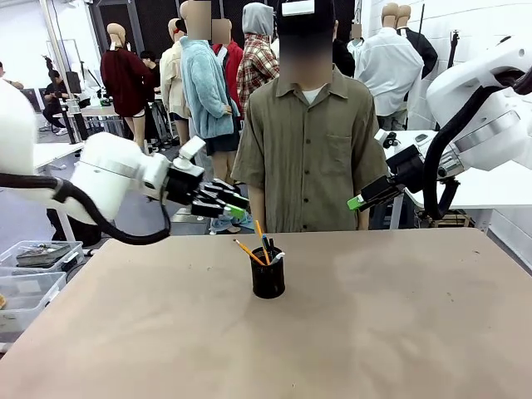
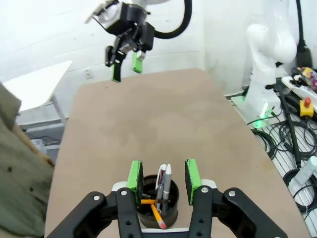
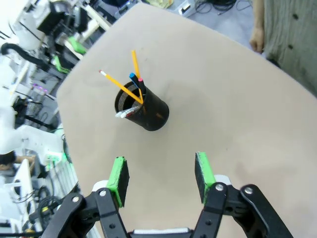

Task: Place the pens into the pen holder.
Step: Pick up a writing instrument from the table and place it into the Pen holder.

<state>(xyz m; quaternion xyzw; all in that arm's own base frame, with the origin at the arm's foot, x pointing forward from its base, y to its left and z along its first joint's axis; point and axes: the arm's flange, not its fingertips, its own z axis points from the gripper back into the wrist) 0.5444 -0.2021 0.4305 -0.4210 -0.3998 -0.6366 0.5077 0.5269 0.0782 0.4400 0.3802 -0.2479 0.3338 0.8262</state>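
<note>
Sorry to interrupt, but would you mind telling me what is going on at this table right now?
The small black wire-mesh pen holder stands mid-table with two yellow-orange pencils and other pens already inside. Neither arm holds anything: the left gripper is moving, part open, in the air up and to the left of the holder, and the right gripper hangs open in the air. A person in an olive shirt stands at the far side, hands off the table.

- Even, bright indoor light from above; no strong glare.
- The pen holder (image 1: 268,274) throws only a soft shadow on the table (image 1: 374,332).
- Wrist views bend at edges; all is quite sharp.
</note>
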